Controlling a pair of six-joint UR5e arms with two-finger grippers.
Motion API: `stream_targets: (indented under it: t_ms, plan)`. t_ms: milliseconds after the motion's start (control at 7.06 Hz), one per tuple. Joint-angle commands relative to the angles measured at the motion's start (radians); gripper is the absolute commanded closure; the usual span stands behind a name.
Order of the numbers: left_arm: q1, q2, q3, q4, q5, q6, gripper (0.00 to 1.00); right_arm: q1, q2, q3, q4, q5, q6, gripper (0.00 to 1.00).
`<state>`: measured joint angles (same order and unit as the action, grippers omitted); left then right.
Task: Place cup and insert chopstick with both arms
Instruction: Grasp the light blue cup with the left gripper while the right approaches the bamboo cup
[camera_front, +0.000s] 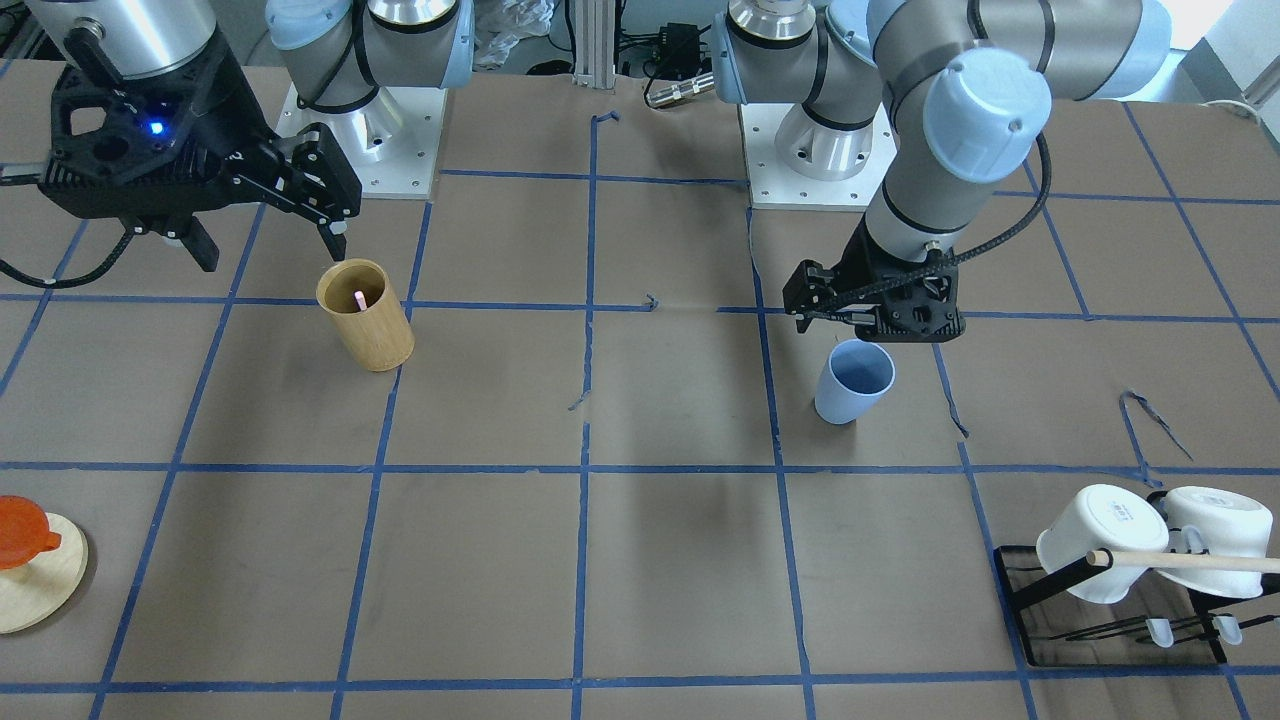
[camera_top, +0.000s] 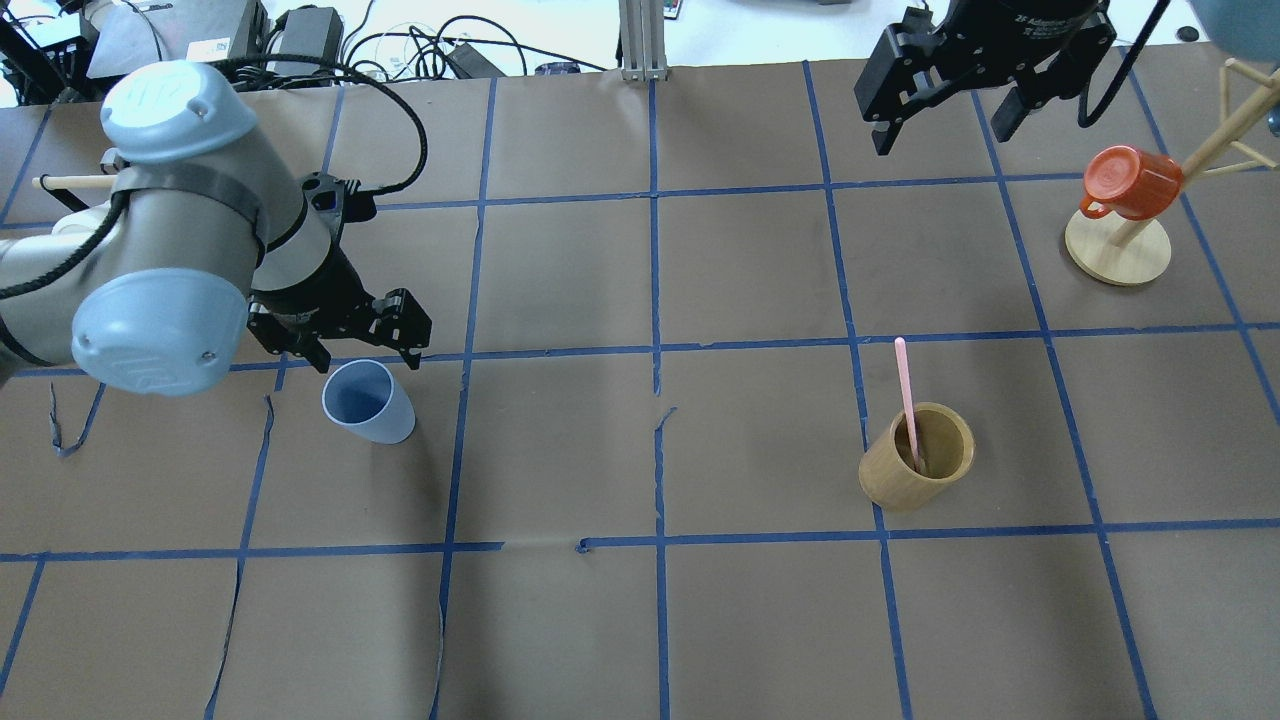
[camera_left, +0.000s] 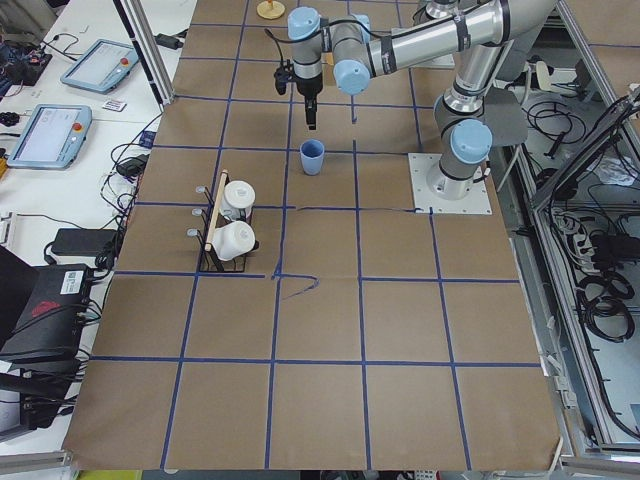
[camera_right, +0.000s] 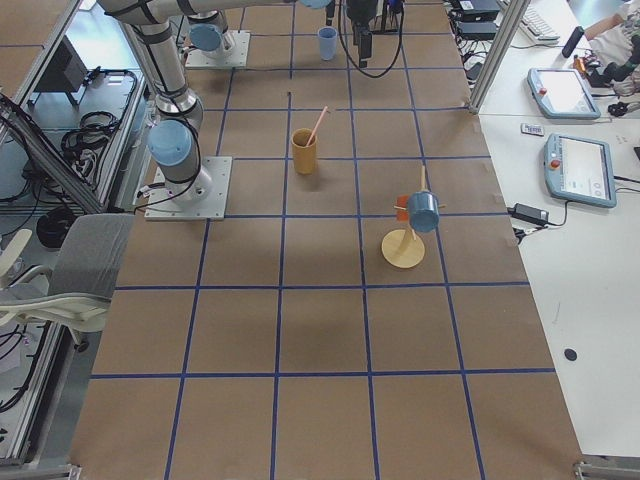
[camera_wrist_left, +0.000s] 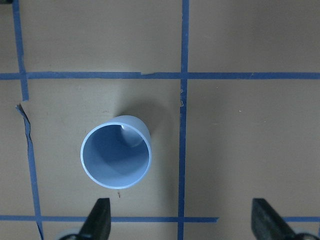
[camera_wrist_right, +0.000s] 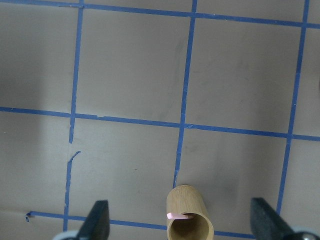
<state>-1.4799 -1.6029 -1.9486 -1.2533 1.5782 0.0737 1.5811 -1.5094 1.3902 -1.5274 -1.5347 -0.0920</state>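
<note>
The light blue cup stands upright and empty on the table; it also shows in the overhead view and the left wrist view. My left gripper hovers just above and behind it, open and empty, with its fingers wide apart. One pink chopstick leans inside a tan bamboo cylinder; its tip shows in the front view. My right gripper is open and empty, raised well beyond the cylinder.
An orange mug hangs on a wooden stand at the far right. Two white mugs sit on a black rack with a long wooden rod at the robot's far left. Blue tape lines grid the brown table.
</note>
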Motion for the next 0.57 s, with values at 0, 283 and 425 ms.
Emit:
stream_targets:
  t_ms: [0, 283, 425]
  plan:
    - [0.036, -0.032, -0.064, 0.083, -0.003, 0.018, 0.18, -0.001, -0.006, 0.001, 0.021, -0.008, 0.000, 0.00]
    - [0.036, -0.078, -0.065, 0.130, -0.004, 0.018, 0.22, -0.001, -0.015, 0.054, 0.029, -0.010, 0.011, 0.00]
    - [0.035, -0.095, -0.067, 0.143, -0.006, 0.018, 0.37, -0.003, -0.015, 0.125, 0.014, -0.010, 0.015, 0.00]
